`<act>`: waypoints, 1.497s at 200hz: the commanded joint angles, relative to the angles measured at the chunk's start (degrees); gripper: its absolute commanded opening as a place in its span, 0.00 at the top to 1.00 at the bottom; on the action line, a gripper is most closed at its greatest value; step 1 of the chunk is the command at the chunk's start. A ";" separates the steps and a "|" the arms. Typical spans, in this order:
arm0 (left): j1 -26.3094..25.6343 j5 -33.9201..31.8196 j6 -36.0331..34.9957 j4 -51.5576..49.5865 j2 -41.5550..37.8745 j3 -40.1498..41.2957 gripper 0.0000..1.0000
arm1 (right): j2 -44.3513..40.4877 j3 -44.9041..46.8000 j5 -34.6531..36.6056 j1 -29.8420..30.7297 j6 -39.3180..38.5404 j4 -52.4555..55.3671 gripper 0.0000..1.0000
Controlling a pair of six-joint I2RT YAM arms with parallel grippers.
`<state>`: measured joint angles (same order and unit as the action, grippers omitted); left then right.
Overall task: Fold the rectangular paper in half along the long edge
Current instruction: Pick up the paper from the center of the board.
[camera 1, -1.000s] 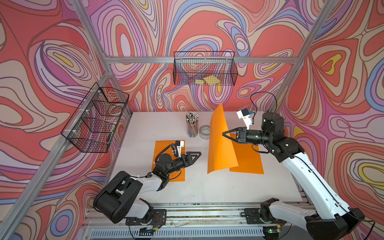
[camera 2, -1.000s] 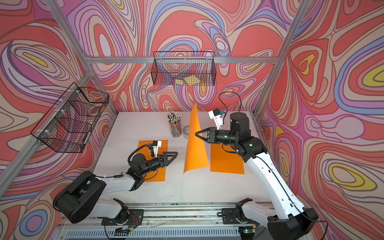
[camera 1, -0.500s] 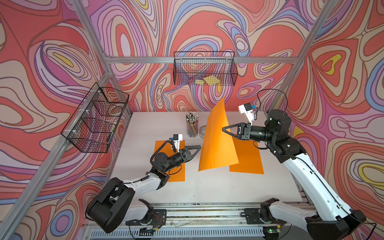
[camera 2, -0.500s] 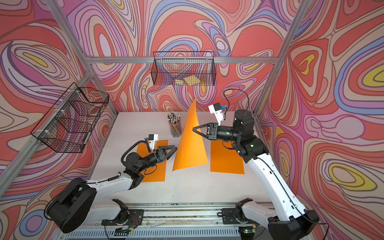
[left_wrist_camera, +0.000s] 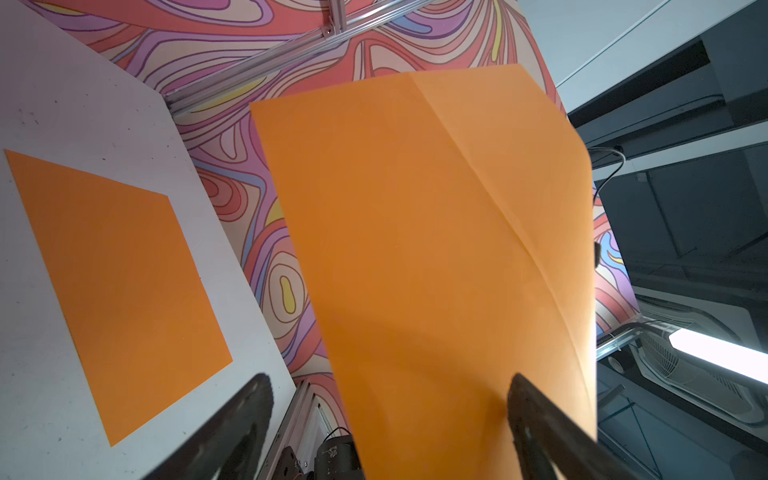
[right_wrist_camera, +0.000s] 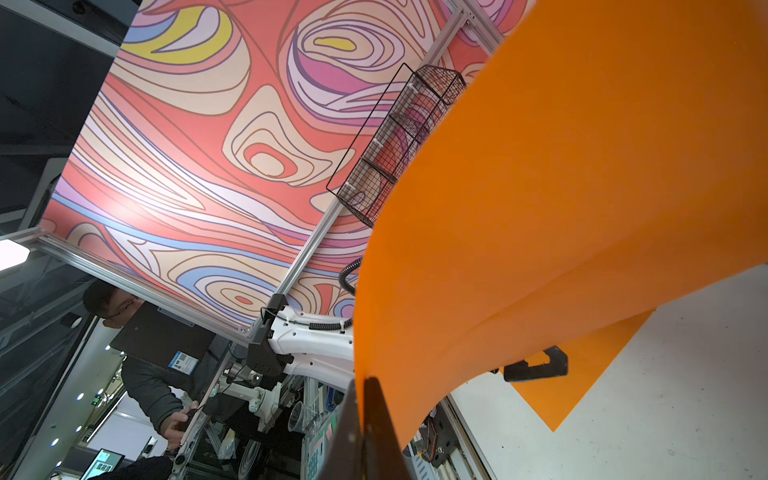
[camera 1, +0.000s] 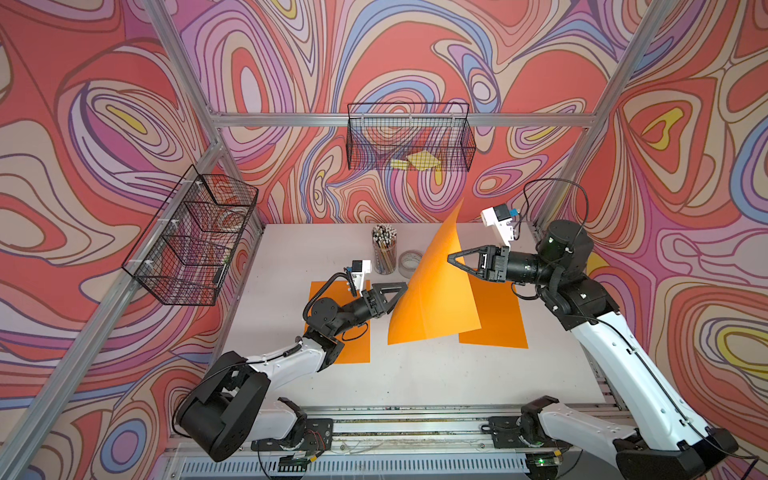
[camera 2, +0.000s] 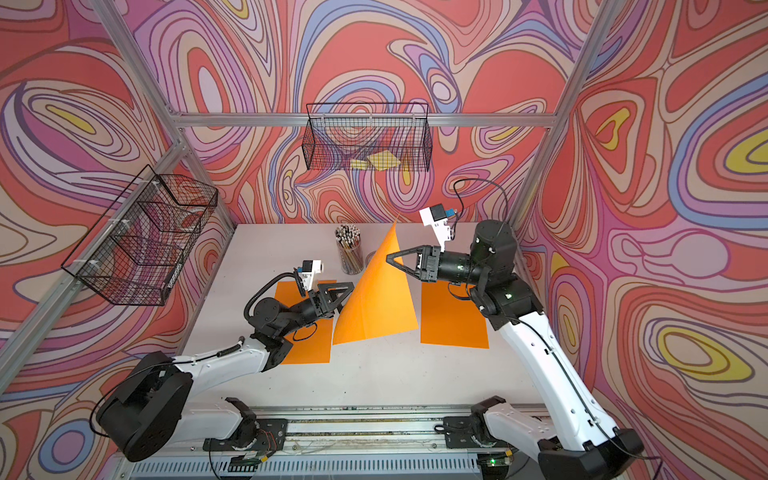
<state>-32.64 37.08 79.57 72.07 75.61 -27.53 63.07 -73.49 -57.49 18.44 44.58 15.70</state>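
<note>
A white table [camera 1: 415,382] fills the floor of a cell with swirl-patterned walls. At its middle, a large sheet of orange paper [camera 1: 432,299] stands raised and curved, one corner pointing up toward the back wall, its lower edge well above the tabletop. A faint crease line runs along it. A flat orange sheet [camera 1: 357,351] lies under the left arm, and a second flat sheet [camera 1: 498,324] lies below the right arm. The right gripper [camera 1: 451,259] is clenched on the raised paper's edge. The left gripper [left_wrist_camera: 388,380] is spread wide, with the paper's lower part between its jaws, not pinched. Behind the paper stand a cup of pencils [camera 1: 384,253] and a roll of tape [camera 1: 409,262].
</note>
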 commanded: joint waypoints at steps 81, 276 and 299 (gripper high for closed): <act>0.72 1.13 2.16 3.86 -2.16 -0.95 0.43 | -1.98 -3.81 4.27 0.16 -11.45 20.23 1.00; 1.63 2.04 6.28 3.95 6.38 -1.32 0.16 | -2.08 -12.63 17.40 -0.29 -17.34 31.32 1.00; 1.18 3.30 7.37 3.97 6.47 -6.65 0.15 | -1.77 -14.53 16.65 -0.32 -16.64 30.51 1.00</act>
<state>-31.16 38.13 84.33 71.72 82.85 -28.38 61.54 -85.93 -40.32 18.39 27.94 46.92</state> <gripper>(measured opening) 0.844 0.047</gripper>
